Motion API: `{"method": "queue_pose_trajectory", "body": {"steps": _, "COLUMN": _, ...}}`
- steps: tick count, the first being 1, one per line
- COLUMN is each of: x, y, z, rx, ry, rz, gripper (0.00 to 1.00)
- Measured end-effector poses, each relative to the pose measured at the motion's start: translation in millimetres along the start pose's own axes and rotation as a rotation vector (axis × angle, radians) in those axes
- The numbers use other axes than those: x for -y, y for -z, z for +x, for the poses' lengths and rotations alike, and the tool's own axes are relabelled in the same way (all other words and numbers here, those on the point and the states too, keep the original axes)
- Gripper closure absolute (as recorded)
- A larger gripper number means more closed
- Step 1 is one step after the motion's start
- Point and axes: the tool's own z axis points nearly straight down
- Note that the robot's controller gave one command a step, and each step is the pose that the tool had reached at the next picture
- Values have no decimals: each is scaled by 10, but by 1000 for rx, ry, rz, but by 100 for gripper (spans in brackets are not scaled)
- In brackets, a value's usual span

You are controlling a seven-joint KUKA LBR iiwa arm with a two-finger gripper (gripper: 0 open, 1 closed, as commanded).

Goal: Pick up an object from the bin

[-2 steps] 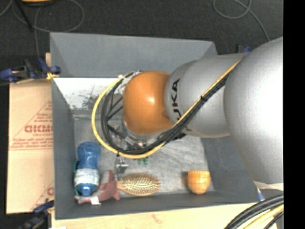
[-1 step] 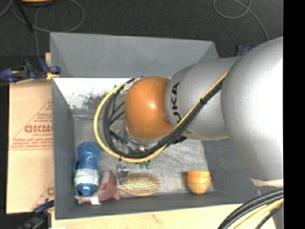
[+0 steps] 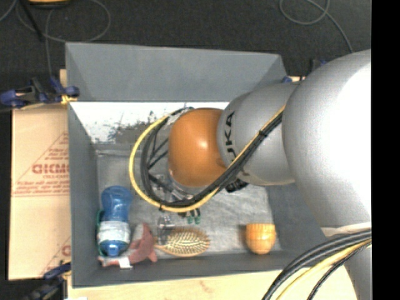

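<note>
My gripper (image 3: pixel 165 222) hangs under the arm's orange cover, near the front of the bin, a little left of its middle. Directly below it lies a tan wooden hairbrush (image 3: pixel 183 242) with its bristles up, its left end touching or just under the gripper's tip. A dull red, floppy piece (image 3: pixel 143 245) lies just left of the brush by the front wall. Nothing shows between the gripper's tips.
A blue plastic bottle (image 3: pixel 114 220) with a white label lies lengthwise along the left wall. A small orange rounded thing (image 3: pixel 260 237) sits at the front right. The arm and its cables cover the bin's middle and back right.
</note>
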Motion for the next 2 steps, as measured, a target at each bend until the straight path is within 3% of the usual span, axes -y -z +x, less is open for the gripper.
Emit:
{"method": "queue_pose_trajectory", "body": {"steps": 1, "x": -43, "y": -163, "z": 65, "rx": -17, "ry": 402, "rz": -4, "gripper": 100}}
{"method": "queue_pose_trajectory", "body": {"steps": 2, "x": -43, "y": -164, "z": 65, "rx": -17, "ry": 400, "rz": -4, "gripper": 100}}
